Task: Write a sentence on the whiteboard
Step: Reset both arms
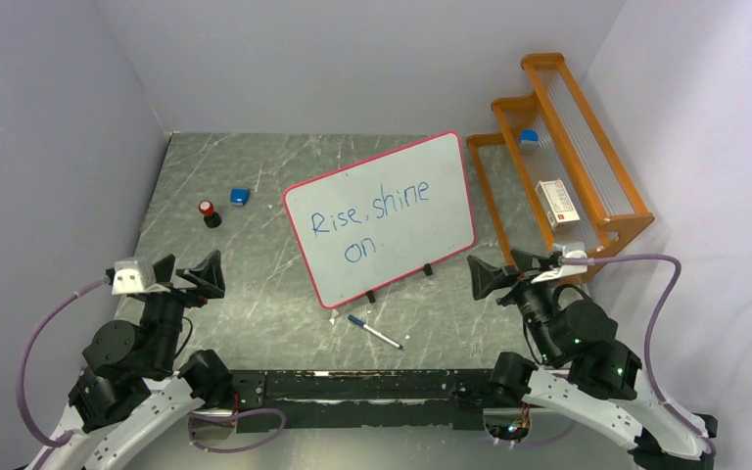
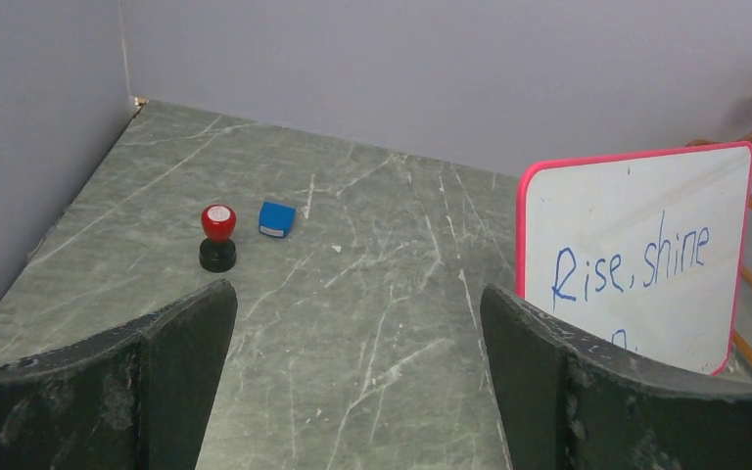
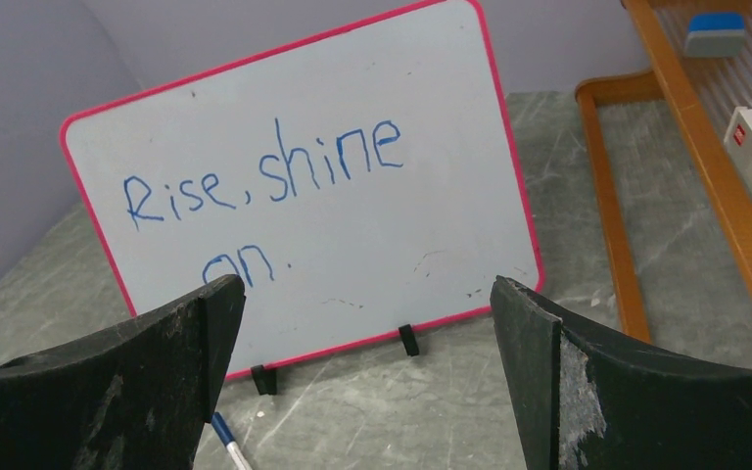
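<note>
**Writing done, nothing held**

The whiteboard (image 1: 421,245) stands on the desk (image 1: 255,279), near its middle, and carries the sentence (image 1: 397,204) in blue. We see the jaws of the left arm (image 1: 147,333) and the right arm (image 1: 558,328) wide apart and empty. A marker (image 1: 374,332), perhaps capped, lies just before the board.

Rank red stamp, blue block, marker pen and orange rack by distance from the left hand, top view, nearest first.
1. Red stamp, just ahead of the left hand.
2. Blue block, beyond the stamp, slightly right.
3. Marker pen, toward the middle, just before the whiteboard.
4. Orange rack, far right.
</note>
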Available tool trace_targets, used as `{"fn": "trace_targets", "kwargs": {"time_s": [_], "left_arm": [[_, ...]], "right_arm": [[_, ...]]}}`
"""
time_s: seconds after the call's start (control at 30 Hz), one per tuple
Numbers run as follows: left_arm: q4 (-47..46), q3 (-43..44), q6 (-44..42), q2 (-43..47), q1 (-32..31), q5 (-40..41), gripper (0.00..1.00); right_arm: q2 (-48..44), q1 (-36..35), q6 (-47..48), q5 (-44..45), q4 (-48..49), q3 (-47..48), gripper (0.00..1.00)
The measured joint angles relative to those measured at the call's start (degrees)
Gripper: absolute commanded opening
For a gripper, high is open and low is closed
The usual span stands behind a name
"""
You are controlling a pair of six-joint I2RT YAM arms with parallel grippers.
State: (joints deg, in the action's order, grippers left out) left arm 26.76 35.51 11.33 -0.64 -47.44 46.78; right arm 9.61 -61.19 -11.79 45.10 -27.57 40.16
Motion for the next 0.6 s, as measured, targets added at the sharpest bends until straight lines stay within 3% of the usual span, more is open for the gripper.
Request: {"fn": "trace_targets", "kwargs": {"time_s": [0.27, 0.6], "left_arm": [[0.02, 0.00, 0.00, 0.00, 0.92, -0.50, 0.97], [-0.07, 0.00, -0.02, -0.44, 1.64, -1.40, 0.98]], "right_arm": [[5.20, 0.00, 0.52, -1.38, -0.15, 0.13, 1.00], [4.63, 0.00, 0.72, -1.86, -0.11, 0.13, 1.00]]}}
